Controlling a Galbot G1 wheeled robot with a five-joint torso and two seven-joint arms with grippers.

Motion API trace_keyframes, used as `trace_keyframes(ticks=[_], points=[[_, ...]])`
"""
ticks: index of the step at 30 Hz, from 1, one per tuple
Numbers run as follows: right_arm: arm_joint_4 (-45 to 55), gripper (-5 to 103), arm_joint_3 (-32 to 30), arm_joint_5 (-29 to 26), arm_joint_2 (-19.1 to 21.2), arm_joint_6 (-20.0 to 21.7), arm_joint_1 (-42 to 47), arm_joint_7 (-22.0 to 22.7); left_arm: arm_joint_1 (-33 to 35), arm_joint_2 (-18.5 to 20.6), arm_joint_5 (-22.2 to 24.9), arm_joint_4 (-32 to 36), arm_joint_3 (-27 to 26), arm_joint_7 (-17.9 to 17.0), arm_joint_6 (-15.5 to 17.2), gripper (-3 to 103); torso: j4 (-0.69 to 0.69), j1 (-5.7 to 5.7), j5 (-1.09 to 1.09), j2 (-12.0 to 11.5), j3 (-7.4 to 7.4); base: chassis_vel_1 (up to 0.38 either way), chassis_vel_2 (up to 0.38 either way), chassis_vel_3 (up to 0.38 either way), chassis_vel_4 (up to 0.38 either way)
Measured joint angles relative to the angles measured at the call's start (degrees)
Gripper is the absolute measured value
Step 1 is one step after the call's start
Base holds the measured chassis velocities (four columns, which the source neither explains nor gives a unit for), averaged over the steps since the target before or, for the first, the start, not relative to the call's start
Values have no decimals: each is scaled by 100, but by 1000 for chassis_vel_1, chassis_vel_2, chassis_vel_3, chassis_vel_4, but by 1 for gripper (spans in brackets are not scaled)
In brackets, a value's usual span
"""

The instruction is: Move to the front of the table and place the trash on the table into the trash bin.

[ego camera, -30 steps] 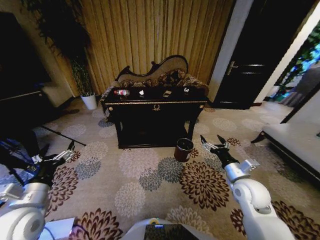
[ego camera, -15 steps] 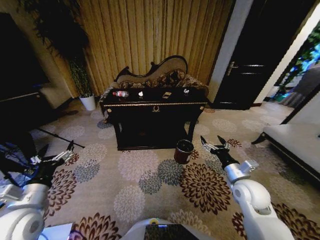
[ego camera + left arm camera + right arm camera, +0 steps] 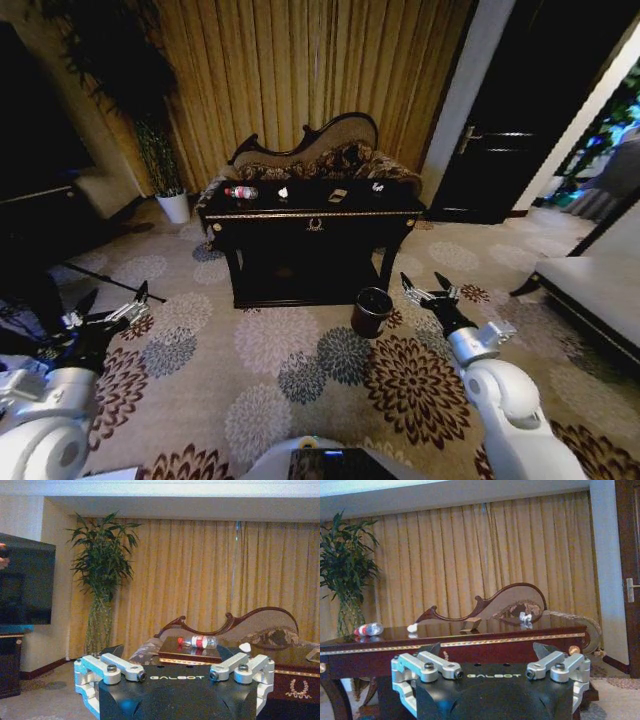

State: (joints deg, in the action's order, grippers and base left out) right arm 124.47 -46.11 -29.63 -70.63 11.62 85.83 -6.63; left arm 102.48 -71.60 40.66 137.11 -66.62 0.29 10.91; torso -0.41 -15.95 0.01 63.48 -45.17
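Observation:
The black table with gold trim stands ahead in front of a curved-back sofa. On its top lie the trash: a clear bottle with a red label, a white paper wad, a small tan box and a small shiny scrap. The dark round trash bin sits on the carpet by the table's front right leg. My left gripper hangs open low at the left. My right gripper is open just right of the bin. Both wrist views face the table: bottle, wad, box.
A potted plant in a white pot stands left of the table. A dark cabinet lines the left wall, with a black stand leg across the carpet. A dark door and a low bench are at the right.
The whole head view has shifted: the table and bin sit slightly nearer and lower in the picture as the robot drives closer. Both arms hold the same pose.

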Motion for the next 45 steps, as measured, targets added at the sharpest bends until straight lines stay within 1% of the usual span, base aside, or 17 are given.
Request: trace_keyframes(ticks=[10,15,20,25,29,34,39,40,45], points=[[-32,100,10,27,2,-9,-30,-13,-12,0,-9,-11,22,1,0,100,0,0,-2,0,0,-121,132,117,-134],[-55,100,2,37,-8,-11,-26,-139,-12,-9,-13,-24,24,5,-1,100,0,0,-2,0,0,-160,160,160,-150],[-75,100,0,59,-12,-26,-28,-164,-6,-16,-16,-32,21,13,-15,100,0,0,1,0,0,-158,161,172,-153],[-77,100,-5,65,-17,-39,-19,-167,-4,-17,-17,-37,20,15,-20,100,-1,0,-3,1,0,-171,156,142,-163],[-85,100,-10,101,-19,-62,-14,-167,-4,-16,-17,-39,19,16,-23,100,1,1,-2,1,1,-128,163,157,-142],[-87,100,-19,105,-19,-66,-6,-167,-2,-14,-17,-39,15,19,-26,100,1,0,0,0,0,-185,168,194,-167],[-87,100,-19,113,-21,-69,-4,-167,10,-20,-17,-38,10,25,-37,100,-2,0,-2,0,0,-208,154,179,-186],[-87,100,-18,116,-21,-70,-6,-168,15,-24,-17,-38,7,26,-39,100,-2,0,-4,0,0,-168,162,152,-224],[-87,100,-8,136,-24,-71,-15,-172,21,-33,-17,-38,2,26,-42,100,2,0,-3,0,0,-145,201,158,-192]])
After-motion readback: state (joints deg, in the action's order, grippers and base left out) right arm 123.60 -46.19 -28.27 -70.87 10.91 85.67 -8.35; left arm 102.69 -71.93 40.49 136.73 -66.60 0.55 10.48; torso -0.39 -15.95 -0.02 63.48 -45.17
